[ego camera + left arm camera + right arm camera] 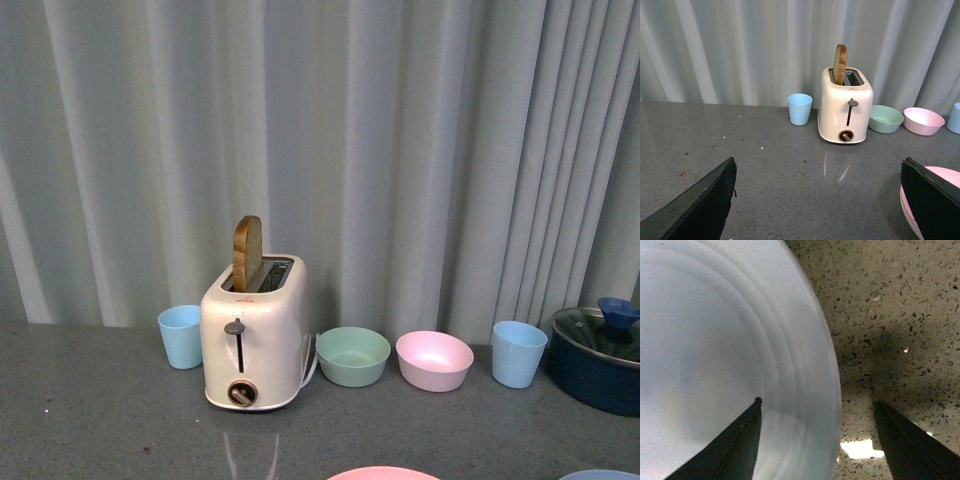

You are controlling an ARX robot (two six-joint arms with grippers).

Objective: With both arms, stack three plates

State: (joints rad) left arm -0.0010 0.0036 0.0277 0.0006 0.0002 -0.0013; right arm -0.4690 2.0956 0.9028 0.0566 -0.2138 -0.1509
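Observation:
Only the far rim of a pink plate (383, 472) shows at the bottom edge of the front view, and a sliver of a light blue plate (603, 475) at the bottom right corner. My left gripper (818, 165) is open over bare countertop, with the pink plate (946, 176) just beyond one of its fingers (932, 200). My right gripper (816, 401) is open and straddles the rim of the light blue plate (715, 340). One of its fingers (740, 440) is over the plate, the other over the speckled counter. Neither holds anything.
A cream toaster (252, 335) with a slice of toast stands at the back. A light blue cup (181, 336) is to its left. To its right are a mint bowl (353, 356), a pink bowl (434, 360), another blue cup (518, 353) and a dark blue lidded pot (600, 360). A curtain hangs behind.

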